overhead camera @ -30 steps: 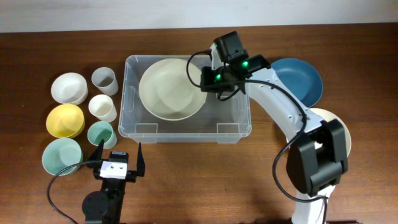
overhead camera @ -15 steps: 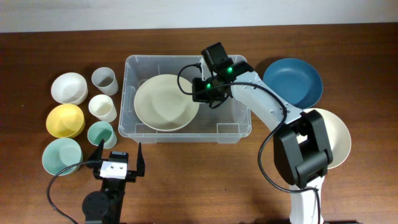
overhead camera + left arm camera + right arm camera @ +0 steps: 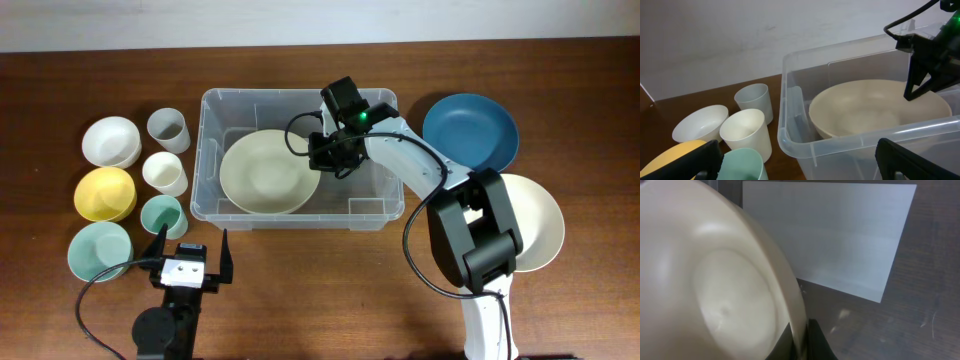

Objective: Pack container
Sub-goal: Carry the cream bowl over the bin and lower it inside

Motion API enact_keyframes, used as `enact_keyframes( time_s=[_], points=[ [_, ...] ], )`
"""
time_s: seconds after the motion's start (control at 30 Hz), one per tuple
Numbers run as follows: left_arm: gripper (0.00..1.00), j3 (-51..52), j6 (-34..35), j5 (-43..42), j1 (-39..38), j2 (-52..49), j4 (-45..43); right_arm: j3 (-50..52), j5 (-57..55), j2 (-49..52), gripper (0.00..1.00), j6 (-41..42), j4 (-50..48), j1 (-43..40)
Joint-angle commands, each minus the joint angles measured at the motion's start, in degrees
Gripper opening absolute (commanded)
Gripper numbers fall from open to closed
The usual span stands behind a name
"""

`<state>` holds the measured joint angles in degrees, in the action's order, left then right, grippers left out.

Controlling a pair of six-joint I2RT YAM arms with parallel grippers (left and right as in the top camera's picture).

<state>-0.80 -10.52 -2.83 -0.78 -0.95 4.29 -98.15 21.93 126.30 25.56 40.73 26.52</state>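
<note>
The container (image 3: pixel 300 93) sits mid-table near the back edge, with a cream bowl (image 3: pixel 262 172) in its left half. The right gripper (image 3: pixel 322 160) is inside it, clamped on the bowl's right rim. Small bowls (image 3: pixel 104 193) and cups (image 3: pixel 165 172) stand left of the container; a blue plate (image 3: pixel 470 132) and a cream plate (image 3: pixel 540 215) lie to its right. The left gripper (image 3: pixel 192 243), by the front edge, has its jaws spread wide and holds nothing.

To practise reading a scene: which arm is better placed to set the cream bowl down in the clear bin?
Right. The right gripper holds the bowl by its rim inside the bin; the left gripper sits open outside it, empty.
</note>
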Motion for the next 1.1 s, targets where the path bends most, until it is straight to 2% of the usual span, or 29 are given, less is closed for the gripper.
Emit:
enact_keyframes(
  time_s=[0.0,0.43,0.5,0.53,0.63,0.73,0.93,1.07],
  points=[
    [1.00,0.3,-0.7,-0.4,0.3,0.3,0.1,-0.3,0.3,0.7,0.05,0.4,-0.2,0.5],
    [1.00,0.3,-0.7,-0.4,0.3,0.3,0.1,-0.1,1.9,0.7,0.05,1.6,-0.7,0.5],
    [0.99,0.3,-0.7,-0.4,0.3,0.3,0.1,-0.1,1.9,0.7,0.13,1.5,-0.7,0.5],
    [1.00,0.3,-0.7,-0.4,0.3,0.3,0.1,-0.1,1.9,0.7,0.24,1.5,-0.7,0.5],
    [0.99,0.3,-0.7,-0.4,0.3,0.3,0.1,-0.1,1.9,0.7,0.40,1.5,-0.6,0.5],
    [1.00,0.3,-0.7,-0.4,0.3,0.3,0.1,-0.1,1.9,0.7,0.46,1.5,-0.9,0.5],
    [1.00,0.3,-0.7,-0.4,0.3,0.3,0.1,-0.2,1.9,0.7,0.47,1.2,-1.5,0.5],
    [1.00,0.3,-0.7,-0.4,0.3,0.3,0.1,-2.9,1.4,0.4,0.50,-2.4,-0.7,0.1]
  ],
)
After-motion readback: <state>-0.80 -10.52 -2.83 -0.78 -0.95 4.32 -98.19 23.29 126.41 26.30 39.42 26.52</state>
